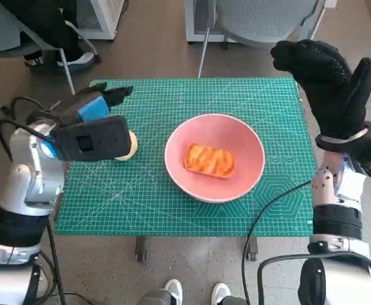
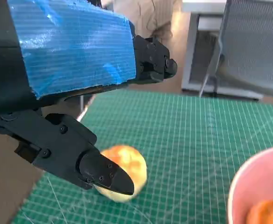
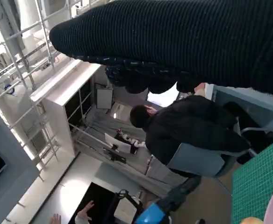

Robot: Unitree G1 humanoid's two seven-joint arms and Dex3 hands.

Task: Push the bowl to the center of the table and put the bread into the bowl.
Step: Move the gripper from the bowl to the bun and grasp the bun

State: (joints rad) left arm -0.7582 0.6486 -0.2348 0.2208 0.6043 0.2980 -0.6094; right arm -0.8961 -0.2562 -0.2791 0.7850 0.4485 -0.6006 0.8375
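Golden toasted bread [image 1: 209, 160] inside round pink bowl [image 1: 249, 136]; blue-taped left hand [image 1: 91, 109] and black-gloved right hand [image 1: 328, 82] released, grasping nothing.

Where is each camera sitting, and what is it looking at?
Head view: on the robot's head, looking down at the green mat, pink bowl, both forearms and hands.
Left wrist view: behind the left hand, looking over the mat at a round bun.
Right wrist view: behind the right hand, facing the room and a seated person.
Shared: bowl and mat appear in all three.
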